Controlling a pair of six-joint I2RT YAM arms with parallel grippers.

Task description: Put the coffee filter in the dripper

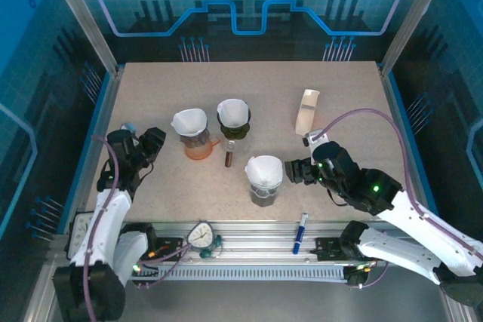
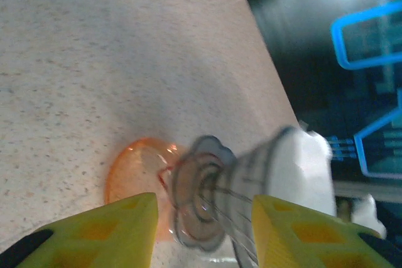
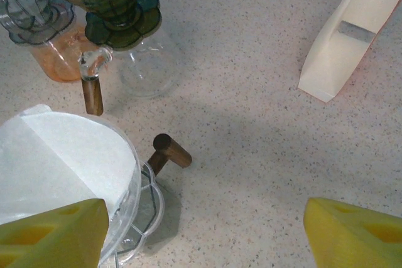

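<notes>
three drippers stand on the table [image 1: 339,96], each w/ a white filter [image 1: 264,169] seated inside: grey dripper [image 1: 193,138] on an orange carafe [image 1: 200,151], green dripper [image 1: 232,130] on a clear carafe [image 3: 147,67], clear dripper [image 1: 264,190] nearest the arms. left gripper [image 1: 155,143] sits just left of the orange carafe, jaws apart, holding nothing. right gripper [image 1: 293,171] is beside the clear dripper, jaws wide apart, empty. cream filter holder [image 1: 307,111] lies further back, right side

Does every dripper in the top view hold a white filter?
Yes: left dripper, middle dripper and near dripper each hold white paper.
</notes>
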